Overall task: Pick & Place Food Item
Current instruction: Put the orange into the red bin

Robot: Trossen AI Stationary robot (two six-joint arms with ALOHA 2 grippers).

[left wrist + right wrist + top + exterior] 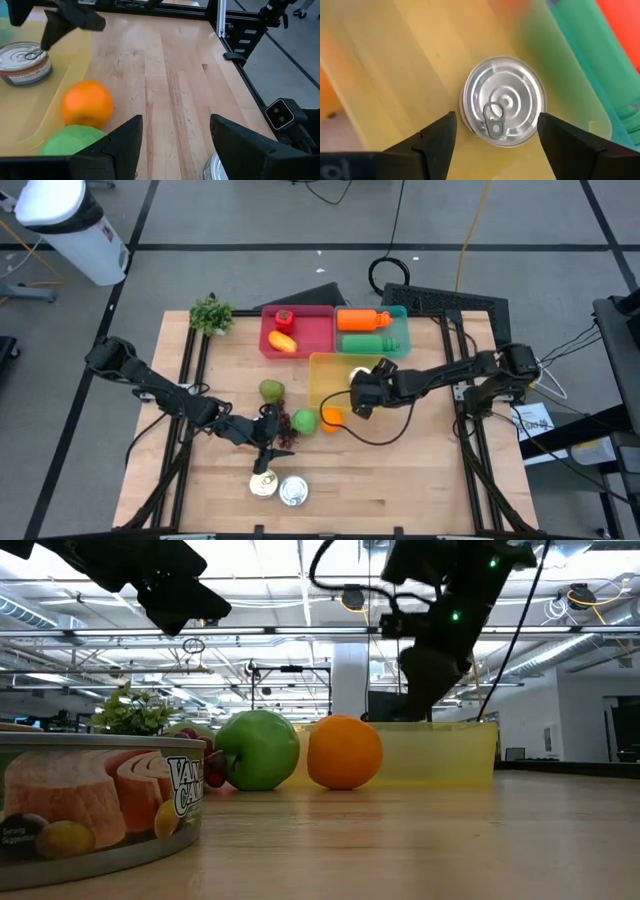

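Note:
A silver pull-tab can [502,102] stands upright on the floor of the yellow bin [325,365]. My right gripper [496,132] hovers open above the can, pointing steeply down. One finger is on each side of the can, and neither touches it. My left gripper [175,135] waits open over bare wood at the table's middle [265,442], near the green apple [305,421] and the orange [331,418]. Both fruits rest on the table just outside the yellow bin's near wall.
Dark grapes [285,430] and a pear-like green fruit [271,390] lie near the left gripper. Two more cans [278,488] stand near the front edge. At the back are a red bin [297,330], a green bin [375,330] with bottles, and a small plant [211,313].

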